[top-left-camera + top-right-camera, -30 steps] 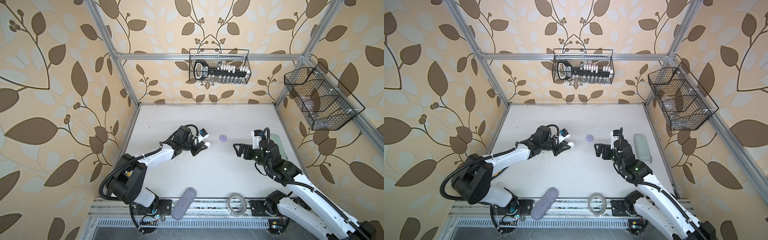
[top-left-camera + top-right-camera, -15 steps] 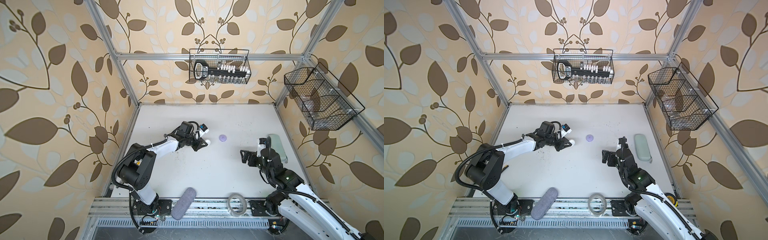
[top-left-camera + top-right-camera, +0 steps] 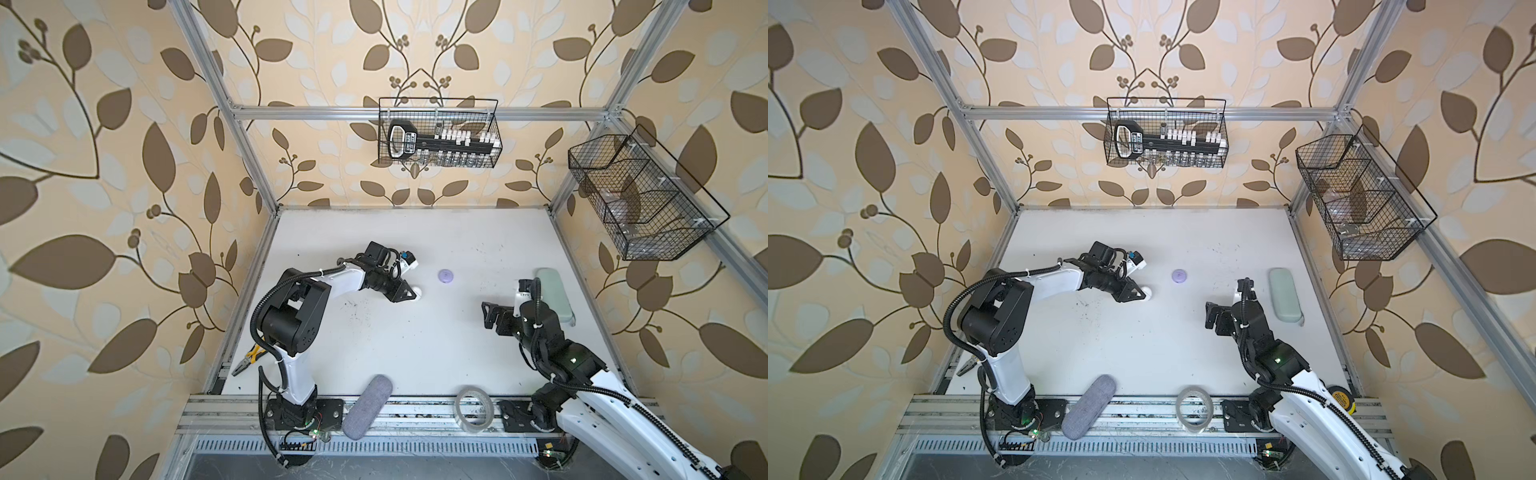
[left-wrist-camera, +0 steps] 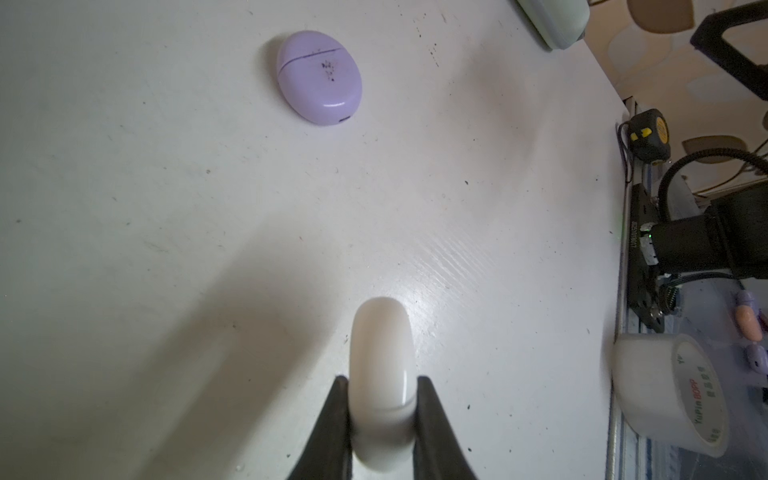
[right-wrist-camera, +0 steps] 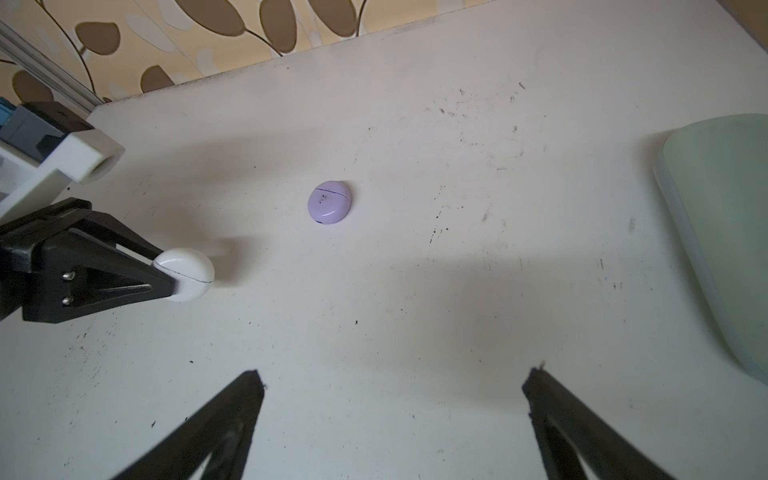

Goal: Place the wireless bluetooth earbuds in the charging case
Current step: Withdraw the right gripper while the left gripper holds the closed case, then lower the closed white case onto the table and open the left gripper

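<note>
From above, in both top views, the left tool (image 3: 411,296) (image 3: 1142,295) lies low over the middle of the surface (image 3: 415,353), clamped on a white case (image 3: 419,293) at its tip. A lilac case (image 3: 446,275) rests on the surface just beyond, clear of both arms. The right tool (image 3: 488,318) hangs over the right part of the surface, spread wide and holding nothing. A green case (image 3: 555,295) lies just behind it. A tape roll (image 3: 473,409) and a grey case (image 3: 368,407) lie on the front rail.

From the left wrist, the two black fingers (image 4: 428,415) press the flat sides of the white case (image 4: 380,353), held on edge. The lilac case (image 4: 319,77) lies flat ahead, lid shut. Past the surface edge, beside the tape roll (image 4: 673,395), are small lilac bits (image 4: 756,359), too blurred to tell whether they are the earbuds.

From the right wrist, the right tool (image 5: 395,374) has its jaws far apart over bare surface. The lilac case (image 5: 329,202) lies well ahead, and off to the side the white case (image 5: 187,274), seam closed, sits in the left tool's grip
</note>
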Controlling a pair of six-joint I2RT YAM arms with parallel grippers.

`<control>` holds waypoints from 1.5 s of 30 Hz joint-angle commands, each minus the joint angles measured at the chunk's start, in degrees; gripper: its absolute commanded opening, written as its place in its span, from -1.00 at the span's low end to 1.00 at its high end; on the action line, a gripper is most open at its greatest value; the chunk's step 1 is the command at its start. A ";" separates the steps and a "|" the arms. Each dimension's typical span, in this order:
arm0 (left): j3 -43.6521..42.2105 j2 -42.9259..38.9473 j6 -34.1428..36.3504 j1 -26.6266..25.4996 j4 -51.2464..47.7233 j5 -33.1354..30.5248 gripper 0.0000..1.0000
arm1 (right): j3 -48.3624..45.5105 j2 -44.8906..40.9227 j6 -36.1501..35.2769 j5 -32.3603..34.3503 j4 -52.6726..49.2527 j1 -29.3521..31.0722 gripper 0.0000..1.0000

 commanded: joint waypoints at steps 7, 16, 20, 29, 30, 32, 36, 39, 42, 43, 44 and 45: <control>4.51 3.61 -2.50 2.18 -2.56 5.51 -0.75 | -0.62 1.03 -0.06 6.52 1.29 3.64 0.99; 6.75 7.00 -4.55 3.72 -3.43 6.89 -0.76 | -2.02 -3.74 0.91 14.29 0.80 9.05 0.99; 7.53 8.51 -5.56 4.20 -3.44 7.94 -0.75 | -1.58 -2.61 1.65 15.91 0.44 9.43 0.99; 7.95 9.91 -8.01 5.61 -2.56 9.13 -0.67 | -1.56 -2.19 1.75 17.26 0.54 10.49 0.99; 8.05 10.07 -8.25 5.79 -2.57 9.22 -0.66 | -1.50 -2.16 1.76 17.24 0.54 10.54 0.99; 8.28 10.47 -8.46 6.04 -2.89 9.44 -0.63 | -1.52 -2.11 1.79 17.54 0.54 10.66 0.99; 9.00 11.33 -7.05 6.14 -4.80 10.39 -0.60 | -1.45 -2.11 1.87 17.83 0.45 10.76 0.99; 10.16 12.23 -5.98 6.14 -7.00 10.31 -0.56 | -1.48 -2.03 1.83 17.77 0.46 10.82 0.99; 10.67 12.85 -5.46 6.14 -8.12 10.18 -0.51 | -1.48 -2.02 1.86 17.85 0.46 10.82 0.99; 10.91 13.07 -5.43 6.14 -8.53 10.24 -0.48 | -1.48 -2.02 1.87 17.86 0.45 10.84 0.99; 11.14 13.22 -5.35 6.14 -8.87 10.28 -0.44 | -1.48 -2.02 1.83 17.86 0.45 10.84 0.99; 11.43 13.53 -5.31 6.14 -9.16 10.43 -0.40 | -1.47 -2.02 1.87 17.87 0.45 10.77 0.99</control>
